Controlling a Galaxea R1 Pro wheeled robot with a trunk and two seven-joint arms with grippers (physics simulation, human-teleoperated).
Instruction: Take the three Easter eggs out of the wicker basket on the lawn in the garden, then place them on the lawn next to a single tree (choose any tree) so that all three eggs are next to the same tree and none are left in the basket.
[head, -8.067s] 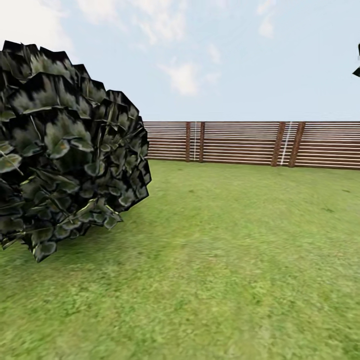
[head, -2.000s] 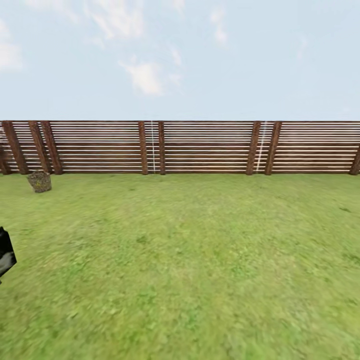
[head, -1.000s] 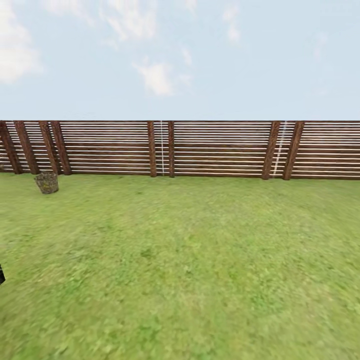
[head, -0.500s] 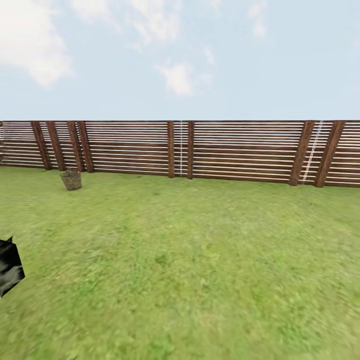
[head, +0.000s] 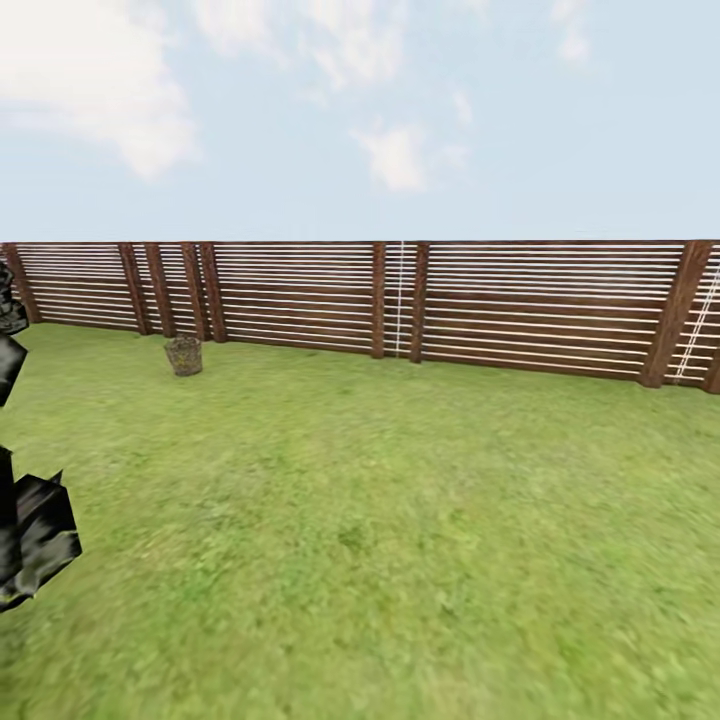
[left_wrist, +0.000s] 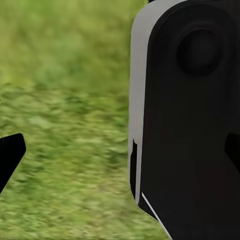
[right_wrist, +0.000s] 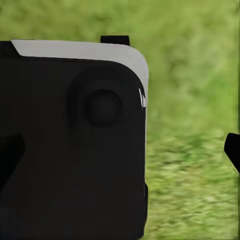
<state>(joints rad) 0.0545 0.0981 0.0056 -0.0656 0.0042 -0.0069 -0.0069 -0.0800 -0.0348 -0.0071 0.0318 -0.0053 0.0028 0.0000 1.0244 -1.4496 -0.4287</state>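
A: Item one, the fence (head: 400, 300). We log brown slatted panels with dark posts, running the whole width of the head view under a pale sky with clouds.

B: Item two, the basket (head: 184, 355). We put it on the lawn (head: 400, 520) just in front of the fence, near a pair of posts toward the fence's left end. It stands upright. It is too small for us to tell what lies inside.

A: Item three, the lawn. Mottled green grass, from the fence down to us.

B: Item four, dark foliage (head: 35, 530). Black-green leafy shapes well nearer to us than the fence, off its left end.

A: Item five, the left gripper (left_wrist: 120, 155). In the left wrist view we log two dark fingertips (left_wrist: 11, 152) at opposite edges, so the jaws stand wide. Nothing is held. Between the tips we see grass and a black, grey-edged robot body (left_wrist: 190, 120); whether it touches the fingers we cannot tell.

B: Item six, the right gripper (right_wrist: 120, 155). Same entry in the right wrist view: tips (right_wrist: 232, 147) far apart, spread wide, nothing gripped, the same kind of black casing (right_wrist: 75, 140) and grass behind.
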